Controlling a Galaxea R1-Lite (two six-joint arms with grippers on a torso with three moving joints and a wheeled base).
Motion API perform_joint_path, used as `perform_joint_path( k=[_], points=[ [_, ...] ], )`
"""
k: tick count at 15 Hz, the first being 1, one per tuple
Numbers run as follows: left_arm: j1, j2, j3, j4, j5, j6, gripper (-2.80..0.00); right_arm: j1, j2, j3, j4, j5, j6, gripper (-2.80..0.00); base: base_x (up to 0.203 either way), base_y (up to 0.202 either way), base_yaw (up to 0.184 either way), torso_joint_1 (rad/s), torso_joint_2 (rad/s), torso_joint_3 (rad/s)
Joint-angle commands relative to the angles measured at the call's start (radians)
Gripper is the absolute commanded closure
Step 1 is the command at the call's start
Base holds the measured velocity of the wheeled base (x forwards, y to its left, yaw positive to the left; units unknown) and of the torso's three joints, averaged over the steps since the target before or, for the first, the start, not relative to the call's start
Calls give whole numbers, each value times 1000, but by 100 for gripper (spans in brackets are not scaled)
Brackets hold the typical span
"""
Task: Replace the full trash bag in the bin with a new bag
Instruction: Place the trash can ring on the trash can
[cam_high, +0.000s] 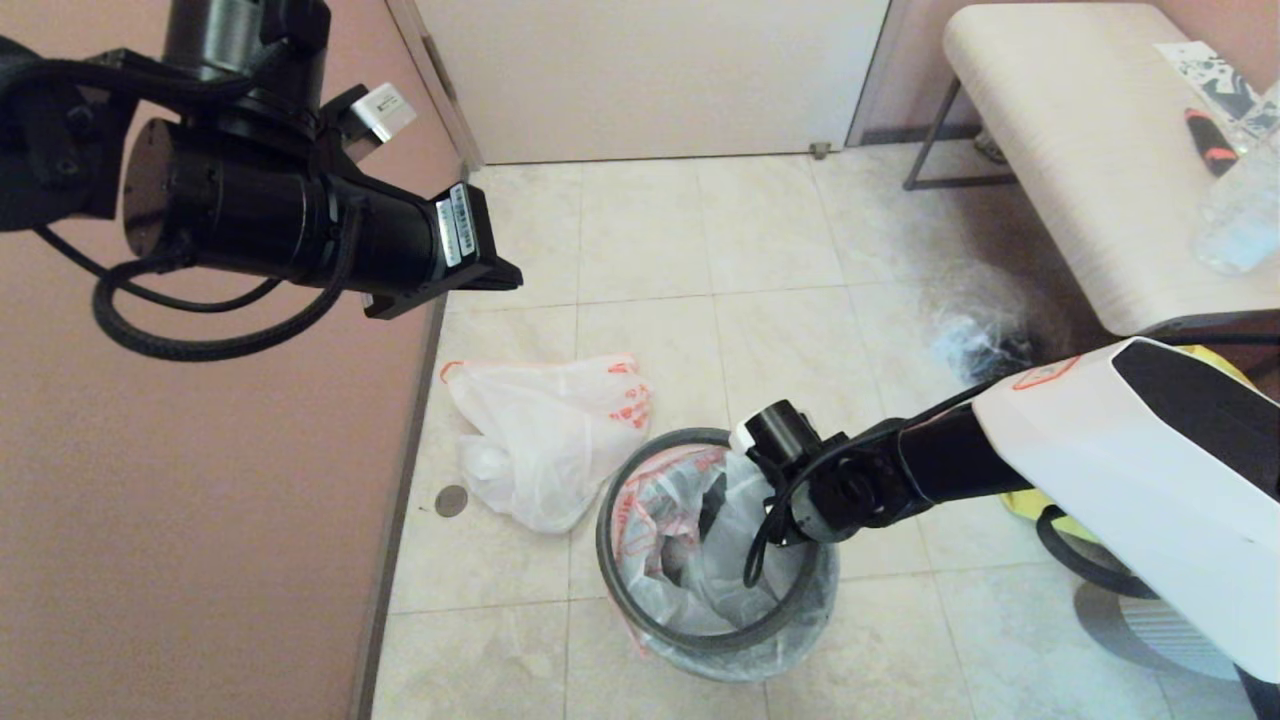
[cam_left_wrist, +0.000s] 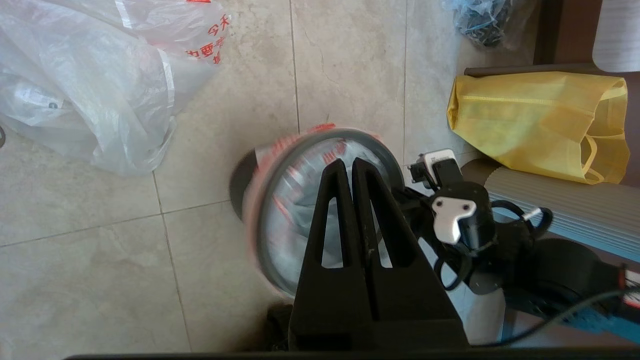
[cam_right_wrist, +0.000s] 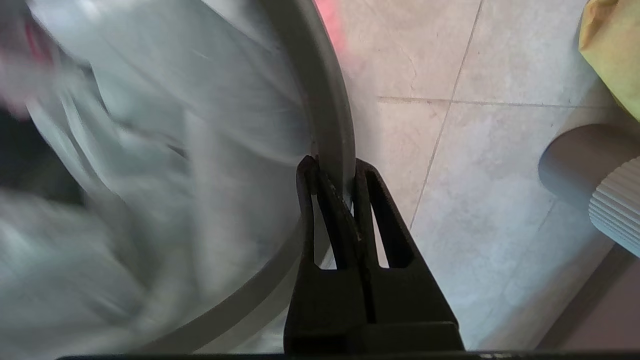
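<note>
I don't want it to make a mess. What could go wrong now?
The right end effector is clamped on the thin grey hoop of the small round dark-grey bin. If the hoop lifts unevenly, the thin white red-printed bag lining it could slip inside, or the light bin could tip over.

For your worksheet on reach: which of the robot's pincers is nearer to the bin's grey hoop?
Right. The right pincer is clamped on the hoop of the bin; the left pincer, shut, hangs raised well above it.

Beige tiled floor (cam_high: 760, 260), pinkish wall (cam_high: 200, 520), pale bench (cam_high: 1080, 160).
</note>
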Motion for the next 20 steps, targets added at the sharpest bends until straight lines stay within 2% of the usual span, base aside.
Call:
perform_joint_path(
  k=[1,6,12,20],
  points=[
    [0,5,0,2,-1,-3,0,2,25,-6,2,-1,0,0,0,0,0,0,0,0],
    [0,5,0,1,-1,-3,0,27,-10,-7,7,-3,-9,0,0,0,0,0,0,0],
    [1,-3,0,2,-1,-3,0,23,-73,113,3,-38,-4,0,0,0,0,0,0,0],
    [1,4,0,1,-1,-3,0,11,-25,108,-21,-37,4,0,0,0,0,0,0,0]
  ],
)
